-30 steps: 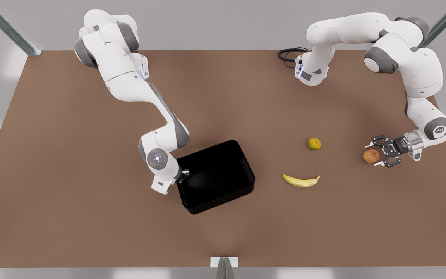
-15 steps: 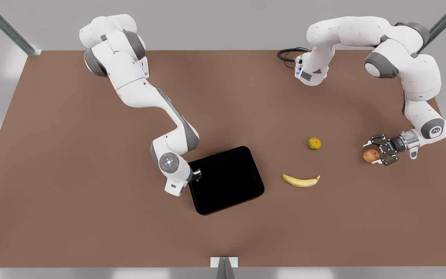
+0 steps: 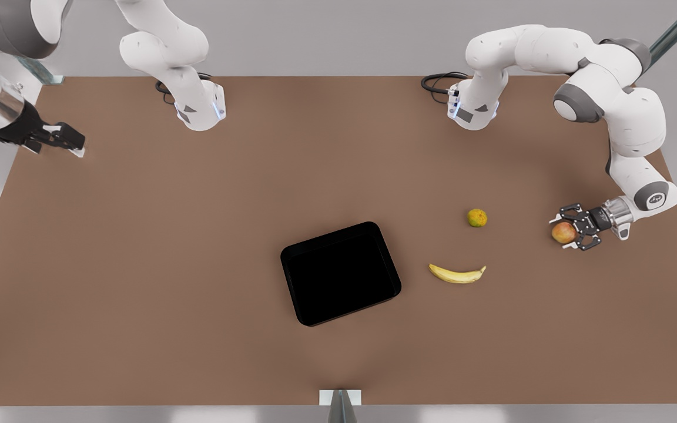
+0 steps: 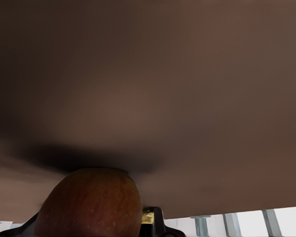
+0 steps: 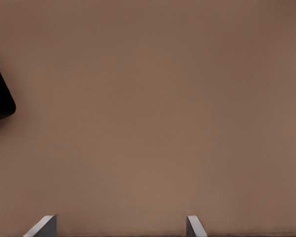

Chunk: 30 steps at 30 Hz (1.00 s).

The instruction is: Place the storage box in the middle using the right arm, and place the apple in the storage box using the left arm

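Front view shows the left tool (image 3: 570, 233), a black claw-like linkage, at the front view's right with its jaws around the apple (image 3: 562, 232), which sits on the brown surface (image 3: 138, 247); whether they press it I cannot tell. In the left wrist view the apple (image 4: 89, 205) looms red-orange with fine speckles. The right tool (image 3: 71, 144) hangs at the surface's far edge on the front view's left, slim white tips nearly together, empty. The storage box (image 3: 341, 273), glossy black, shallow, round-cornered, lies mid-surface, beside a banana (image 3: 456, 274) and a citrus (image 3: 477, 218).
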Motion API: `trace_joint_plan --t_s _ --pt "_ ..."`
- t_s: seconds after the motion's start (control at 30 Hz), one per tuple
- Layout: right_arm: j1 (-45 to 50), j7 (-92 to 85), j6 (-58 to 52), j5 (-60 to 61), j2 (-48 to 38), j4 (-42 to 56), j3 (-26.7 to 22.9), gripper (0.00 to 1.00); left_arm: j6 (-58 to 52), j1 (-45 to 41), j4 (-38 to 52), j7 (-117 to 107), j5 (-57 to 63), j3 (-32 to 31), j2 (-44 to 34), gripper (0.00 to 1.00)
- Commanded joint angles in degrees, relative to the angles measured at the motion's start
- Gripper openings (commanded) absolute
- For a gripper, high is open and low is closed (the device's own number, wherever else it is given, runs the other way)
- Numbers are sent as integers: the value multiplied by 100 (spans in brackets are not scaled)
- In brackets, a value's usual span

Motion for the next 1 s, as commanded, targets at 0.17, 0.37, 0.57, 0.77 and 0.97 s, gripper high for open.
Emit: trace_joint_plan --t_s 0.17,0.37,0.57,0.77,0.97 --pt "250 -30 -63 9 -8 -38 2 100 10 0 0 -54 3 0 0 86" --pt "250 -48 -72 26 18 -38 2 100 256 0 9 -46 65 -53 8 77" --pt "250 -206 -107 26 62 -30 -7 100 248 0 9 -300 21 -53 -9 58" --pt "250 -223 -107 18 62 -30 2 100 291 -377 642 -2523 583 -571 -984 60" --pt "197 -285 -107 9 62 -30 -7 100 1724 -967 1397 -5309 2596 -2715 -1670 62"
